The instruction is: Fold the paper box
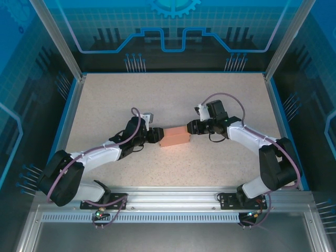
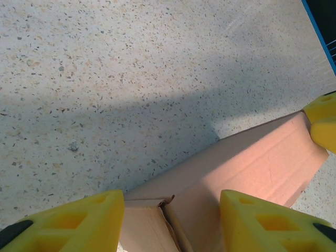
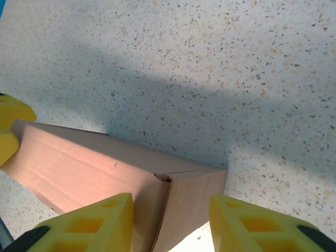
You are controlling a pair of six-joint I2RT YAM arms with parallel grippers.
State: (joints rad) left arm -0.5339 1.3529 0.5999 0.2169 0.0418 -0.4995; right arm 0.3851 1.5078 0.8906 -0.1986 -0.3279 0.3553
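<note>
At mid-table, left gripper [image 1: 155, 135] clamps the paper box [image 1: 175, 138], right gripper [image 1: 190, 127] straddles its right end, hold unclear; end-flap closing probably needs inward pressure.

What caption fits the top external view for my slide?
Left fingers and right fingers straddle opposite ends of the salmon-pink paper box above the table.

Bright light falls on a speckled beige tabletop [image 1: 105, 100] edged in blue. A slotted aluminium rail [image 1: 168, 197] runs along its near edge, and blue printed panels [image 1: 220, 21] rise behind its far edge.
</note>
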